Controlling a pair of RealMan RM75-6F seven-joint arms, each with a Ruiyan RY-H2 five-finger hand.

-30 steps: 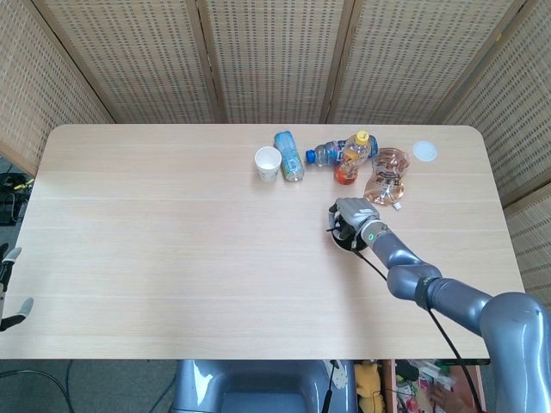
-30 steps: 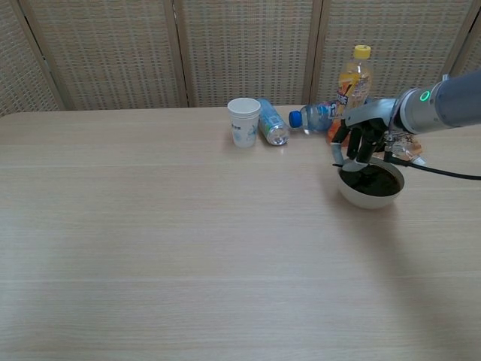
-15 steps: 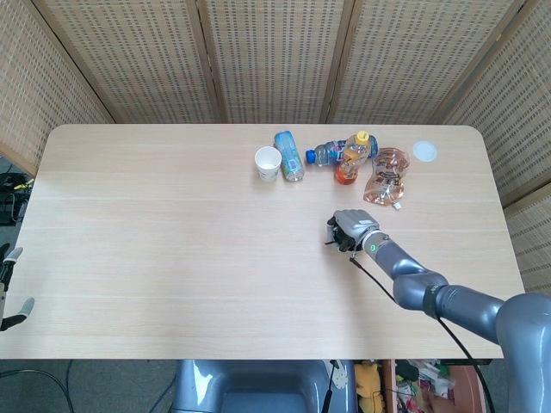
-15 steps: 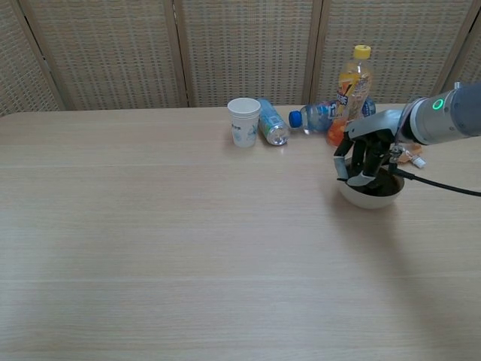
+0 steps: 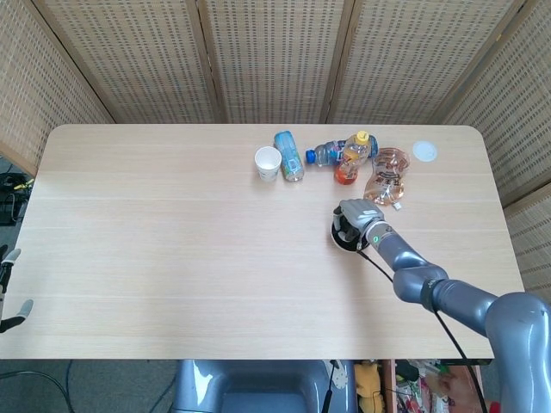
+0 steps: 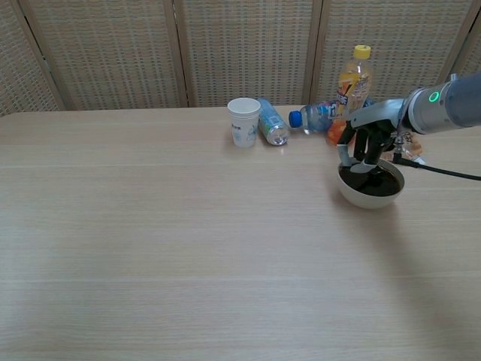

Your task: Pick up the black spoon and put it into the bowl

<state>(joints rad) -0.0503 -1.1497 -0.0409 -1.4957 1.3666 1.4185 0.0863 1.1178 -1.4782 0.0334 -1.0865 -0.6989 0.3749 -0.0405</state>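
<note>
The right hand [image 6: 366,141] hangs directly over the bowl [image 6: 370,188], fingers pointing down toward its dark inside; in the chest view the fingers [image 6: 359,150] sit close together, and whether they still pinch anything cannot be told; the black spoon cannot be made out as a separate shape in either view, since the bowl's inside is dark and the hand covers part of it, so its long axis and the way it points cannot be told; the bowl is white outside and stands on the wooden table [image 6: 188,248], on the robot's right side; from the head view the right hand [image 5: 357,218] hides most of the bowl [image 5: 337,240], leaving only a thin arc of rim, whereas the chest view shows the bowl's full front wall and dark interior; just behind the bowl stands an upright orange drink bottle [image 6: 353,83] with a yellow cap; beside that lies a clear bottle [image 6: 316,116] with a blue cap; further from the bowl lie a blue can [image 6: 271,125] on its side and an upright white paper cup [image 6: 243,121]; the head view shows a crumpled clear bottle [image 5: 387,175] behind the bowl, a white lid [image 5: 424,151] beyond it, and the left hand [image 5: 9,292] at the frame edge, far from the bowl, fingers apart and holding nothing.
</note>
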